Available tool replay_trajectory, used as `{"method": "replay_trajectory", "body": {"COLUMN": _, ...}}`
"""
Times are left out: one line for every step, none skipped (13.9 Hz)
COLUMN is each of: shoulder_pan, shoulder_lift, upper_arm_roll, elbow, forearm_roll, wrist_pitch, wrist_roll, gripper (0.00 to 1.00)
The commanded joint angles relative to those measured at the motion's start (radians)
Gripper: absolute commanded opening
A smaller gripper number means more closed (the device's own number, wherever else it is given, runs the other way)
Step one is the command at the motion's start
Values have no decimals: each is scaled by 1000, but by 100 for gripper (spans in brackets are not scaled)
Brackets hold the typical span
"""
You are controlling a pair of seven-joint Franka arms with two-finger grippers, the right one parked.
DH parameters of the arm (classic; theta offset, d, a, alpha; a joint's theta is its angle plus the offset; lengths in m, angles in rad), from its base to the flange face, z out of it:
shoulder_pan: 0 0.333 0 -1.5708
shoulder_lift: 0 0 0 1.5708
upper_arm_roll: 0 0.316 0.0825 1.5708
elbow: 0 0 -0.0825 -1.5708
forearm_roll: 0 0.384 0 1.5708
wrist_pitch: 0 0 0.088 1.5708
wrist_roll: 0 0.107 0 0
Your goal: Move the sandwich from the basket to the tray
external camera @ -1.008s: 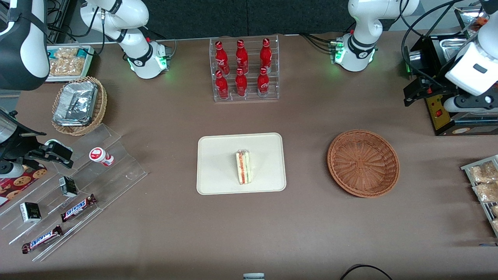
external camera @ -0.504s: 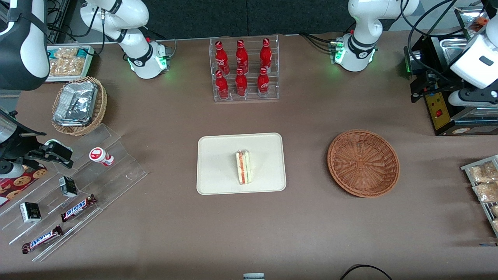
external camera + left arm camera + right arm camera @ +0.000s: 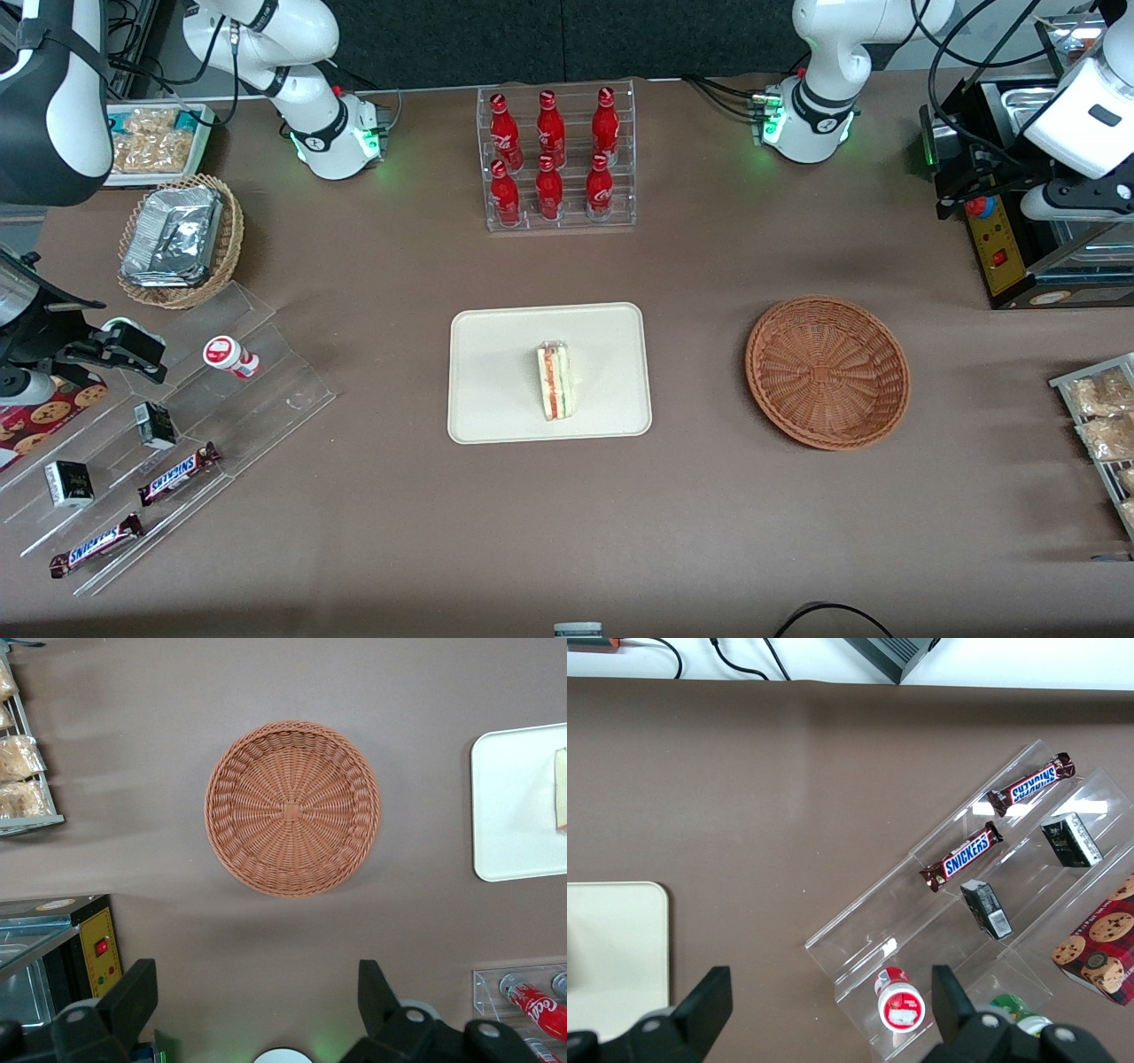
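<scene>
The sandwich [image 3: 556,382] lies on the cream tray [image 3: 496,354] in the middle of the table, its red and green layers showing. An edge of the sandwich [image 3: 560,788] and the tray [image 3: 514,815] also show in the left wrist view. The reddish-brown wicker basket [image 3: 827,371] sits beside the tray toward the working arm's end, with nothing in it [image 3: 293,808]. My left gripper [image 3: 961,182] hangs high over the black machine, well away from the basket and farther from the front camera. The gripper [image 3: 257,979] is open, with only bare table between its fingers.
A clear rack of red bottles [image 3: 556,159] stands farther from the front camera than the tray. A black machine [image 3: 1019,257] and a rack of snack bags [image 3: 1099,416] sit at the working arm's end. Stepped acrylic racks [image 3: 177,443] and a foil-pack basket [image 3: 177,239] lie toward the parked arm's end.
My left gripper has drawn back over the black machine, a little farther from the front camera. The sandwich, tray and basket have not moved.
</scene>
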Motion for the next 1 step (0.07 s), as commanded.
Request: {"method": "replay_trajectory", "body": {"shoulder_pan": -4, "shoulder_lift": -27, "upper_arm_roll": 0, "elbow": -31, "forearm_roll": 12, "wrist_pitch": 20, "wrist_roll": 14, "gripper": 100}}
